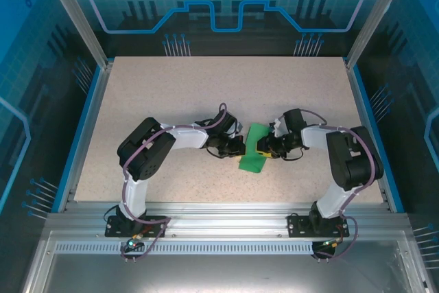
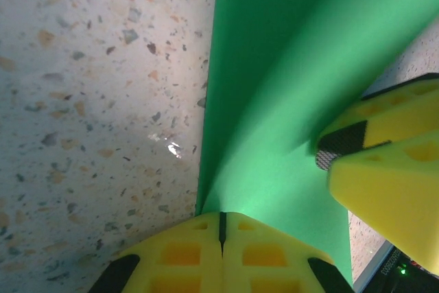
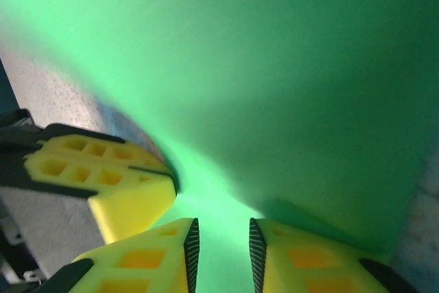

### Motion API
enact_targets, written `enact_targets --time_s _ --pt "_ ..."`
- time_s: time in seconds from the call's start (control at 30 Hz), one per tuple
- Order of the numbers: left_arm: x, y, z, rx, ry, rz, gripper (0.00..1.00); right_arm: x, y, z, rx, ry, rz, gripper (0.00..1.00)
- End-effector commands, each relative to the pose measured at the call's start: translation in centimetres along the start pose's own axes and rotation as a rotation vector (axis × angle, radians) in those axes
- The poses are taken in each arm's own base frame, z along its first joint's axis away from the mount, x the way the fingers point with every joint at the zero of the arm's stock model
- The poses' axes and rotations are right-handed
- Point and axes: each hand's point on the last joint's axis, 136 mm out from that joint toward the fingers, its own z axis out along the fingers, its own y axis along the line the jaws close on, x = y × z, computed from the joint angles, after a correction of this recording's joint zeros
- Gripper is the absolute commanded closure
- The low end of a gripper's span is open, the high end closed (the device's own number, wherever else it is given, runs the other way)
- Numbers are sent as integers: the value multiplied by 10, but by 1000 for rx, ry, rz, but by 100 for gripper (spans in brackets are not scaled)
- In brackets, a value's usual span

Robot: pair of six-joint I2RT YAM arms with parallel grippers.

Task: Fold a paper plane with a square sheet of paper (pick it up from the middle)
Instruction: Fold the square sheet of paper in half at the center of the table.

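The square sheet of paper (image 1: 252,160) is bright green and lies bent in the middle of the table, lifted between the two grippers. My left gripper (image 1: 241,146) sits at its left edge. In the left wrist view the left gripper (image 2: 221,219) is shut, with the edge of the paper (image 2: 288,66) running into its tips and rising in a curved fold. My right gripper (image 1: 265,147) is at the paper's right side. Its jaws (image 3: 221,228) stand a little apart over the green paper (image 3: 274,66), and its yellow fingers (image 2: 387,169) press down onto the sheet.
The speckled beige table (image 1: 206,94) has a blue rim (image 1: 88,125) on both sides. Slanted aluminium posts (image 1: 74,15) stand at the far corners. An aluminium rail (image 1: 219,221) with both arm bases runs along the near edge.
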Motion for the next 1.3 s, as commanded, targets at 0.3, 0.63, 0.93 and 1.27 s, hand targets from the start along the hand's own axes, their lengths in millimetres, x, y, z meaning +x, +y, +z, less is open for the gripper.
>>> enact_targets --time_s 0.3,0.63,0.93,1.27 --pt "25 38 15 -130 91 -47 100 26 6 -4 35 22 -17 70" --pt "27 37 14 -130 96 -46 100 36 -30 10 144 68 39 71" --pt "26 35 13 -127 93 -42 100 51 9 -5 75 68 -46 70" --pt "27 35 13 -125 95 -42 100 72 -29 13 169 128 4 71"
